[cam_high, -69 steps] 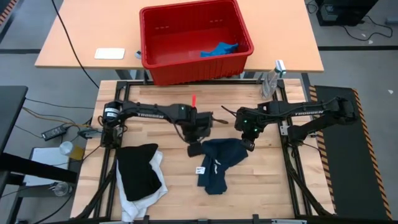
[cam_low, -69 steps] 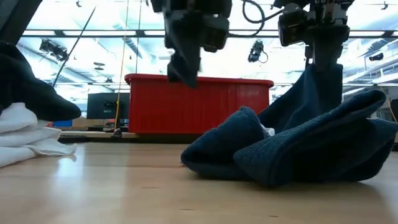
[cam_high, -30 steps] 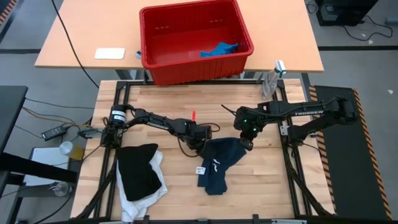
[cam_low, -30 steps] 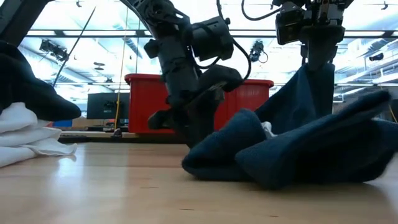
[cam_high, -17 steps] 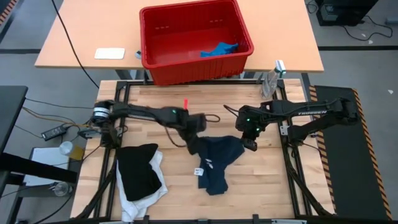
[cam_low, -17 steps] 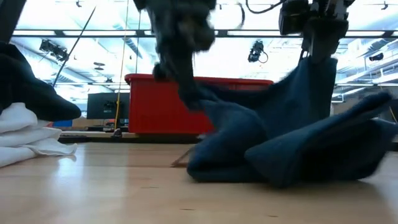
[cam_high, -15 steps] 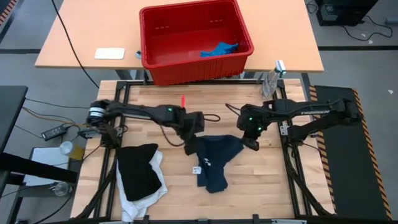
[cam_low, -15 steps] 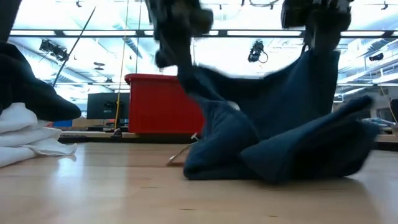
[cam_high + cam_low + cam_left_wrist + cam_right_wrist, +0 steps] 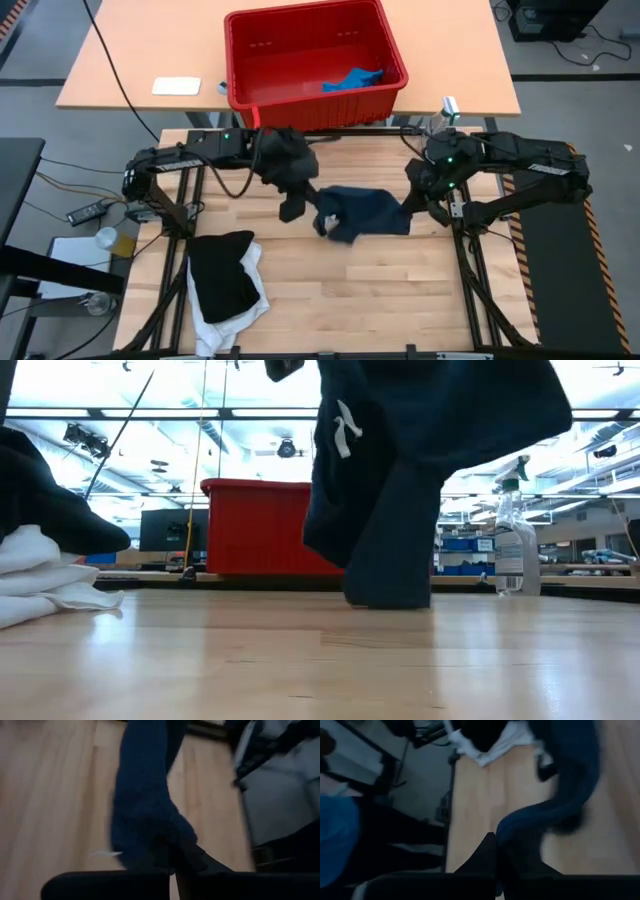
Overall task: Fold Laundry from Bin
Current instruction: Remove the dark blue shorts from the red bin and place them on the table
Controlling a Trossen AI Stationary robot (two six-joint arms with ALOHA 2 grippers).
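A dark navy garment (image 9: pixel 362 212) with a white tag (image 9: pixel 343 422) hangs stretched between my two grippers above the middle of the table. My left gripper (image 9: pixel 308 196) is shut on its left end and my right gripper (image 9: pixel 408 205) on its right end. In the low view the garment (image 9: pixel 420 470) droops in a long fold whose lowest end (image 9: pixel 385 598) comes down close to the table; whether it touches I cannot tell. The red bin (image 9: pixel 300 112) stands on the far table with a bright blue garment (image 9: pixel 352 78) inside. My left gripper pinches a bunched part of the navy garment's left end (image 9: pixel 167 845) between its two fingers, slanting down from the table's left side. The cloth hangs below the fingers. My right gripper pinches the garment's right end (image 9: pixel 512 832) between its two fingers, slanting down from the table's right side. The cloth runs away from them toward the other gripper and sags.
A black garment (image 9: pixel 222 275) lies on a white one (image 9: pixel 215 328) at the table's near left corner. A spray bottle (image 9: pixel 437 125) stands at the far right edge. A flat white object (image 9: pixel 176 86) lies on the far table left of the bin.
My left gripper has taken hold of the navy garment's left end at the table and gone up and toward the far edge, rolling as it rose. My right gripper has also risen with the right end. The garment has been lifted from a heap and now hangs spread between them.
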